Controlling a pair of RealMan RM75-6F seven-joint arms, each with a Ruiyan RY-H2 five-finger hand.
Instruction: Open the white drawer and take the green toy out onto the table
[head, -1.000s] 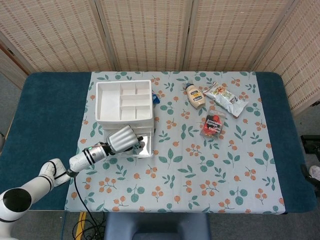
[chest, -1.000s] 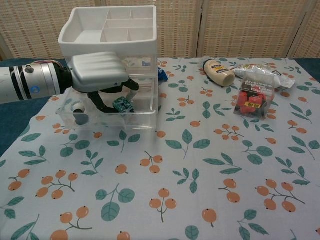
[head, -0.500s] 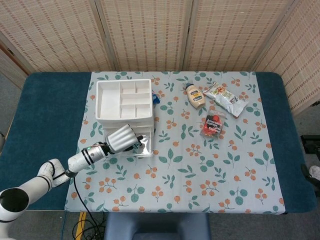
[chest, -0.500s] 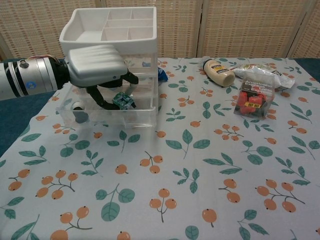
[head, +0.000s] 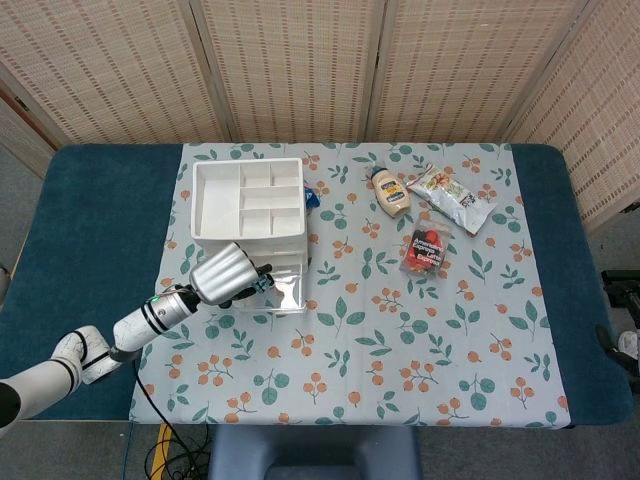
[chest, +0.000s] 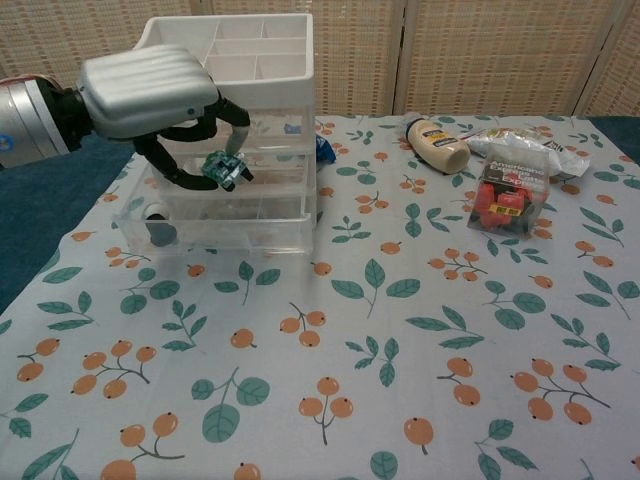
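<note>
The white drawer unit (head: 248, 208) (chest: 240, 60) stands at the table's left, its clear bottom drawer (chest: 225, 225) (head: 285, 293) pulled out. My left hand (chest: 150, 95) (head: 220, 272) hovers above that open drawer, pinching the small green toy (chest: 222, 168) (head: 262, 284) between its fingertips, clear of the drawer's rim. A small dark round object (chest: 162, 230) lies in the drawer's front left corner. My right hand is partly visible at the right edge of the head view.
A mayonnaise bottle (head: 391, 191) (chest: 437, 144), a snack bag (head: 452, 198) (chest: 525, 152) and a packet of red sweets (head: 425, 250) (chest: 505, 198) lie to the right. A blue object (chest: 322, 148) peeks out behind the unit. The floral cloth (chest: 400, 350) covers the table.
My left hand has risen out of the open drawer and drawn back to the left, carrying the green toy up with it.
</note>
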